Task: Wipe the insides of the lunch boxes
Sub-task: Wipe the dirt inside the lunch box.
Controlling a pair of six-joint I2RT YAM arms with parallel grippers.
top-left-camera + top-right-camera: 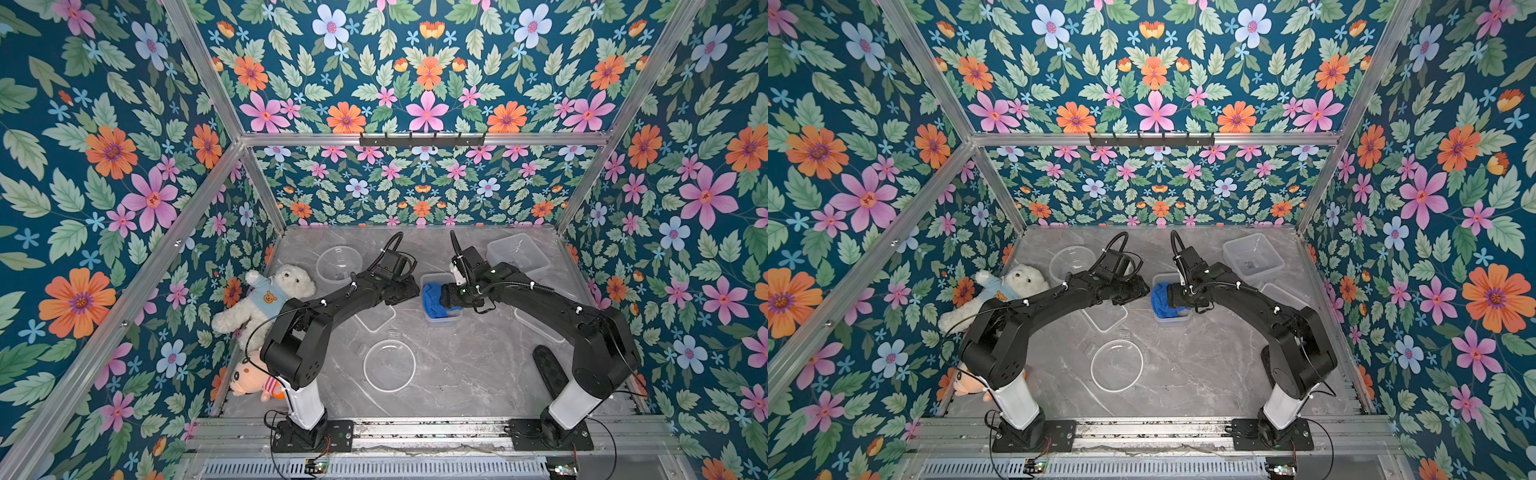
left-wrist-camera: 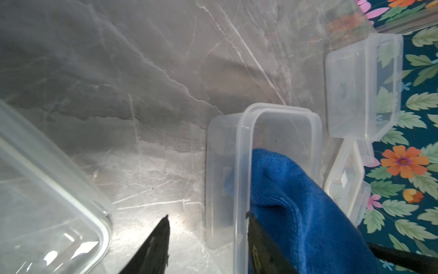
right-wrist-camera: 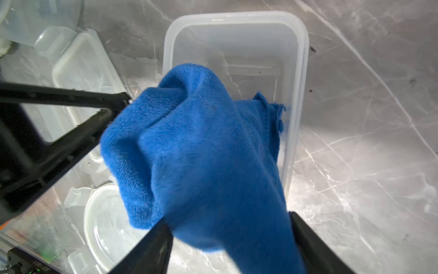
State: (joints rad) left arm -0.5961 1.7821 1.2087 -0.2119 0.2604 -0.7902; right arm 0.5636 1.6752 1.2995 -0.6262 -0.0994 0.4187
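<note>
Small tub (image 1: 444, 321) mid table (image 1: 457, 374), cloth (image 1: 432, 301) bunched in it.
R gripper (image 3: 227, 223) released, jaws wide w/ cloth between; L gripper (image 2: 207, 215) parted, straddling tub wall, outer finger clear of it.

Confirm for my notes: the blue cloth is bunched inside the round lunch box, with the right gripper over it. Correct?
Wrong box: the blue cloth is bunched inside the rectangular lunch box, with the right gripper over it. The right wrist view shows it, as do both top views.
</note>
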